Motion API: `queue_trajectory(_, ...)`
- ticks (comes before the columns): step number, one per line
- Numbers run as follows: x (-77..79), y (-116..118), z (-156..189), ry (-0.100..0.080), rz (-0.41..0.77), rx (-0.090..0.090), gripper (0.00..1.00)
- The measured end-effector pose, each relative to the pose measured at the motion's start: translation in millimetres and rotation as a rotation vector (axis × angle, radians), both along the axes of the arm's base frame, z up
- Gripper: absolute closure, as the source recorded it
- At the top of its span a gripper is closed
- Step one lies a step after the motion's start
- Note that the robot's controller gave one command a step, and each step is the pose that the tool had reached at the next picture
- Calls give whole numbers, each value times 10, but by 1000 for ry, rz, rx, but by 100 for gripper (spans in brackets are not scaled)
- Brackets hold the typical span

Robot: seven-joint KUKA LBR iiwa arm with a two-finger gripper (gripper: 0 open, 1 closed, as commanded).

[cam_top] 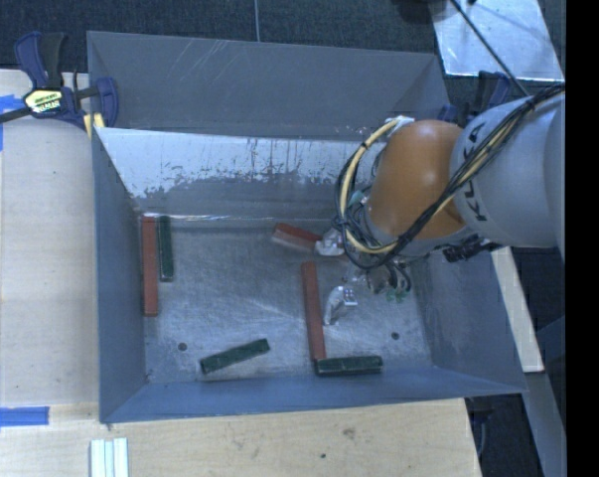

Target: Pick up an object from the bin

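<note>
My gripper (339, 304) hangs low in the right half of the bin, below the orange-covered wrist. Just left of it, a long red-brown stick (312, 311) lies lengthwise on the floor, close beside the gripper. A short reddish piece (295, 236) rests behind it near the back wall. At the foot of the red-brown stick, a dark green bar (349, 366) lies along the front wall. Nothing can be seen held in the gripper.
A second dark green bar (234, 357) lies at the front centre. By the left wall, a red-brown stick (150, 264) and a thin green stick (165, 248) lie side by side. The arm and its cables hang over the bin's right side.
</note>
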State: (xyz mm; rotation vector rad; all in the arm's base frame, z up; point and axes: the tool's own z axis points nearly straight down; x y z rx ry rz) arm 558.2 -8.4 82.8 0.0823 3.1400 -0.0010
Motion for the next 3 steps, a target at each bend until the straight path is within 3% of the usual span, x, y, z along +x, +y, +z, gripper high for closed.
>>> queue_trajectory(1, 370, 132, -65, 4, 60, 0, 0)
queue_trajectory(2, 361, 148, 118, -2, 383, 0, 100)
queue_trajectory(3, 361, 148, 118, -2, 383, 0, 0)
